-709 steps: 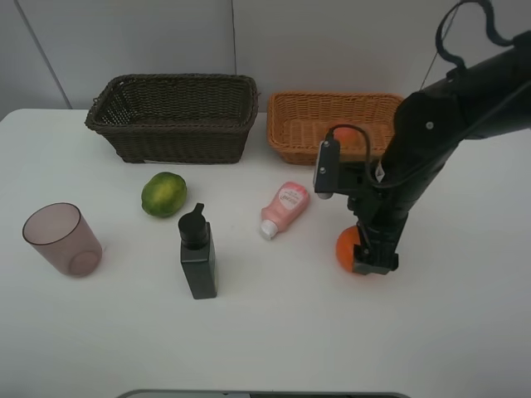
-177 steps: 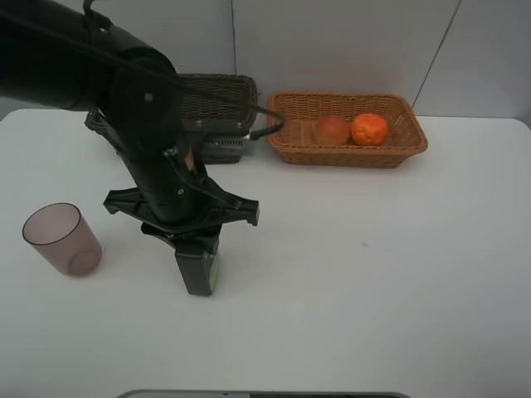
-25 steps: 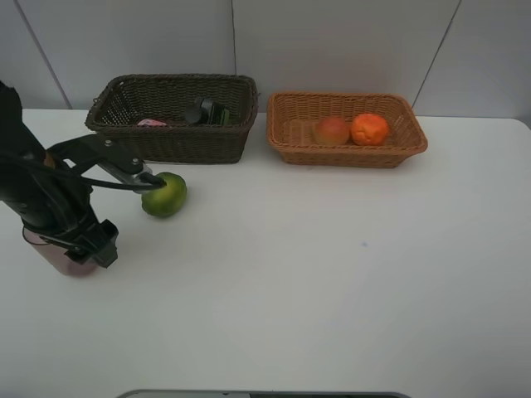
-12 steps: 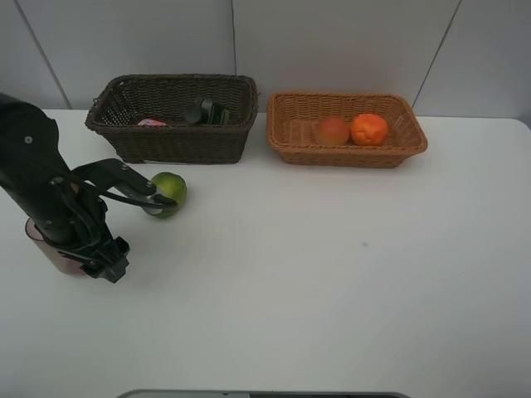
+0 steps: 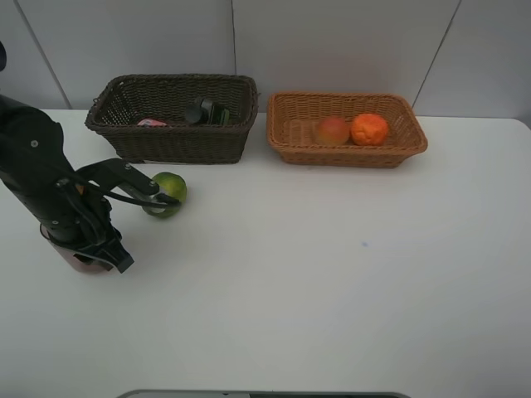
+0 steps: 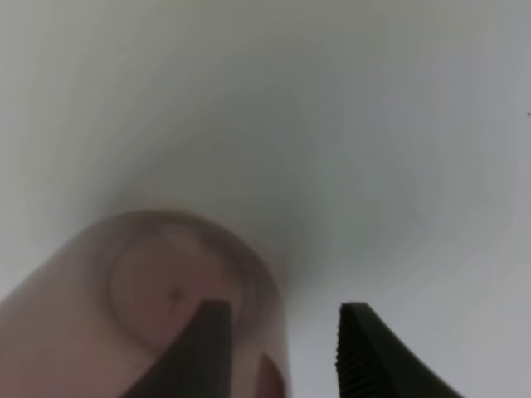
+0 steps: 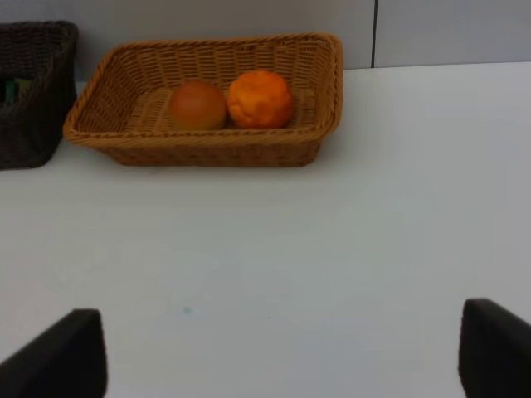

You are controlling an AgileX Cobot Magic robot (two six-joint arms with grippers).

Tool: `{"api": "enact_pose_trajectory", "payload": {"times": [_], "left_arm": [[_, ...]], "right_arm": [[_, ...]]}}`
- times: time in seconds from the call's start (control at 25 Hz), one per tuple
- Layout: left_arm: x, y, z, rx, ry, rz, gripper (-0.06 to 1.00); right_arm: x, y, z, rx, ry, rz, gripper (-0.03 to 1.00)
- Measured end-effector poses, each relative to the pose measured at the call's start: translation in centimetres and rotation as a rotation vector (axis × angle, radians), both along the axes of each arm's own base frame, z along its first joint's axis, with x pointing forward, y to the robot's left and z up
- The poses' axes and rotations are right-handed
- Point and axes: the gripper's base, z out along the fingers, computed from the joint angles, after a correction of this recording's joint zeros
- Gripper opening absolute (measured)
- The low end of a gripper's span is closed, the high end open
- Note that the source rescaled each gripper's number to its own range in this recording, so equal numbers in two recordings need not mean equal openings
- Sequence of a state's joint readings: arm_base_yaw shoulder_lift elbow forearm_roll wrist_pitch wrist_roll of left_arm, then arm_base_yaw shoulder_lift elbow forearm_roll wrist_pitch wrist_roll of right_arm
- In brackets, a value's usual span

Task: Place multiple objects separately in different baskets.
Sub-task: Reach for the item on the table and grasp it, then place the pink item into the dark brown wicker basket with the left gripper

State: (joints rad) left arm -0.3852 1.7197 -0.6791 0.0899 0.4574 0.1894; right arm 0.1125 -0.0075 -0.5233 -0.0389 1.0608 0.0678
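My left end effector (image 6: 282, 327) had just gone from spread to pinching the mauve cup (image 6: 124, 282) by its wall, one finger inside and one outside. The cup sat on the table (image 5: 332, 290) beside the green fruit (image 5: 168, 192) — ready, I judged, for lifting to a basket.

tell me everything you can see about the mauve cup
The translucent mauve cup stands upright on the white table, front left, near the green fruit. It looks like smooth tinted plastic: round, open-topped, with a circular base visible through the mouth, apparently empty. The left gripper is closed on its wall, one finger inside and one outside. From the high camera the arm hides most of it.
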Motion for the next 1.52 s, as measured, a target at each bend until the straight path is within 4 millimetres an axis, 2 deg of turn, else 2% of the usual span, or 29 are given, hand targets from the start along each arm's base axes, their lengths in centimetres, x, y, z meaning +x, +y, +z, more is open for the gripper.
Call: {"api": "enact_pose_trajectory", "payload": {"times": [0.84,1.0,1.16,1.52], "left_arm": [[0.0,0.0,0.0,-0.004,-0.003,0.011,0.05],[0.0,0.0,0.2,-0.011,-0.009,0.069,0.05],[0.6,-0.3,1.9,-0.023,-0.025,0.155,0.0],[3.8,-1.4,7.7,-0.041,-0.065,0.314,0.0]], "right_arm": [[0.0,0.0,0.0,0.0,0.0,0.0,0.85],[0.0,0.0,0.0,0.0,0.0,0.0,0.85],[0.0,0.0,0.0,0.0,0.0,0.0,0.85],[0.0,0.0,0.0,0.0,0.0,0.0,0.85]]}}
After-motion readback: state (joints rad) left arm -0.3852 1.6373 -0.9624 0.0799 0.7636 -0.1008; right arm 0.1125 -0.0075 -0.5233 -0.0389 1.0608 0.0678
